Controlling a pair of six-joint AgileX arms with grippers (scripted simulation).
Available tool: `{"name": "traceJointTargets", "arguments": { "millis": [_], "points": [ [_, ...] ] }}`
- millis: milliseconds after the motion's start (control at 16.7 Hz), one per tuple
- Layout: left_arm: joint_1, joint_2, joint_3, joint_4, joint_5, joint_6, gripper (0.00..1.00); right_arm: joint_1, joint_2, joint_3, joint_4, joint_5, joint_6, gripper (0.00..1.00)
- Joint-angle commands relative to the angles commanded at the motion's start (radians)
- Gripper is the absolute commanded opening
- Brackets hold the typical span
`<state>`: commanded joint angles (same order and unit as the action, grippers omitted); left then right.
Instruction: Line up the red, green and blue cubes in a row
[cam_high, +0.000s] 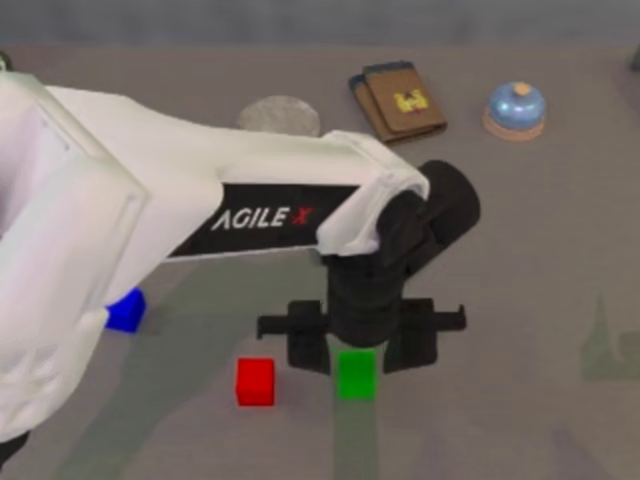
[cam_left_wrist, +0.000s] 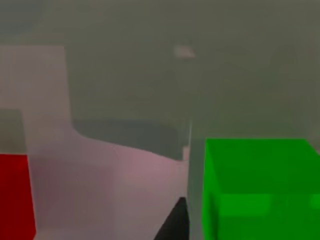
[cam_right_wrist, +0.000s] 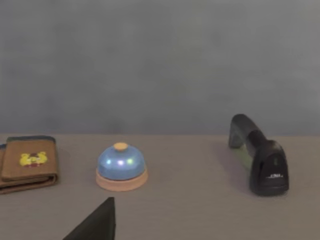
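Left gripper (cam_high: 357, 352) low over the near middle of the table, right at the green cube (cam_high: 356, 374) — dark finger blocks on either side of the cube's far edge, jaws only partly open. Whether the pads touch the cube: cannot tell. In the left wrist view, green cube (cam_left_wrist: 257, 187) large and close, red cube (cam_left_wrist: 15, 195) at the edge of the picture, both resting on the table (cam_high: 520, 300).

Red cube (cam_high: 255, 381) just left of the green one, a small gap between, roughly level with it. Blue cube (cam_high: 127, 311) farther left and farther back, half tucked under the white left arm (cam_high: 150, 210) — clearly out of line with the other two.

Step in hand, by the look of it: setting down or letting go of the green cube beside the red. Two of three placed, or nearly so. Next call, as a judgement: lift straight up clear of the green without nudging it, then over to the blue cube and bring it into the row — at the left of red or the right of green.

Right arm out of the top view, parked; right gripper's fingers not shown well enough to tell. Bell (cam_right_wrist: 121, 172), wallet (cam_right_wrist: 27, 167) and scanner (cam_right_wrist: 260, 160) well clear, at the back.
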<state>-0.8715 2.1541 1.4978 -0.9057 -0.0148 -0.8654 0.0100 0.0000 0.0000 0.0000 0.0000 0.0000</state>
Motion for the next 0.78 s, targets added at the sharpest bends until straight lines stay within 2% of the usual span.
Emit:
{"name": "traceJointTargets", "arguments": {
  "millis": [120, 180, 780],
  "points": [
    [0.000, 0.000, 0.000, 0.000, 0.000, 0.000, 0.98, 0.000, 0.000, 0.000, 0.000, 0.000, 0.000, 1.00],
    [0.000, 0.000, 0.000, 0.000, 0.000, 0.000, 1.00, 0.000, 0.000, 0.000, 0.000, 0.000, 0.000, 1.00],
    [0.001, -0.005, 0.016, -0.017, 0.000, -0.002, 1.00, 0.000, 0.000, 0.000, 0.000, 0.000, 0.000, 1.00]
  ]
}}
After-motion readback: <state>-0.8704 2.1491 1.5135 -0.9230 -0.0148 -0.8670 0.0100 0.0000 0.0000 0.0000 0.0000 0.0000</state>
